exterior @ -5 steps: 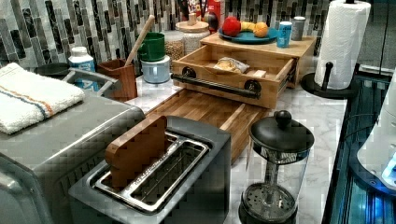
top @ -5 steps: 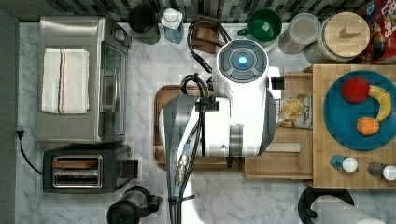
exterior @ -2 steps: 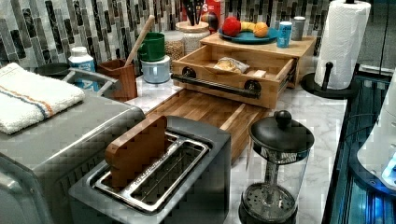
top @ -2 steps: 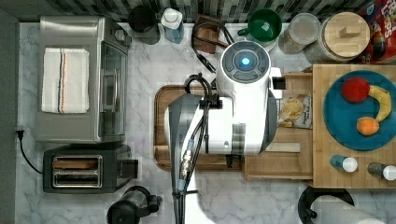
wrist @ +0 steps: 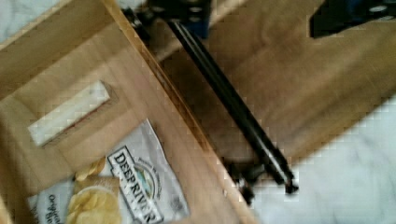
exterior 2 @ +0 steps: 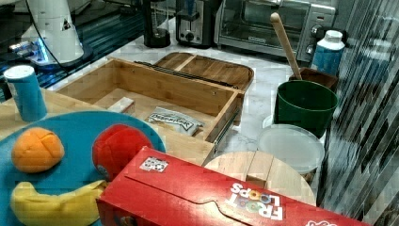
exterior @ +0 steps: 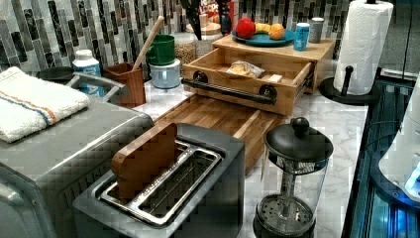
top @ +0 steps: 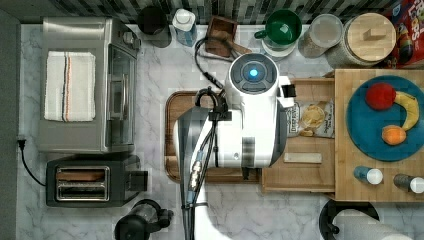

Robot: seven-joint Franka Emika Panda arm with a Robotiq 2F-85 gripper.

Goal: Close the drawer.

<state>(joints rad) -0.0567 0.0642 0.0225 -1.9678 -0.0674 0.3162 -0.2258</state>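
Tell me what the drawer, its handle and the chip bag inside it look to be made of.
The drawer: pale wood, likely bamboo, with visible grain and a smooth matte finish. Its handle: a black bar on black brackets, probably metal with a dull dark coating, though painted wood cannot be ruled out. The chip bag: thin printed plastic or foil film, judging by its creases and slight sheen.

In the top view the white arm (top: 252,117) covers the drawer's (top: 300,172) front and much of the cutting board (top: 172,107). The wrist view is blurred, its chip bag (wrist: 116,191) cut off by the picture's edge. In the right view the cereal box (exterior 2: 221,200) runs off the frame.
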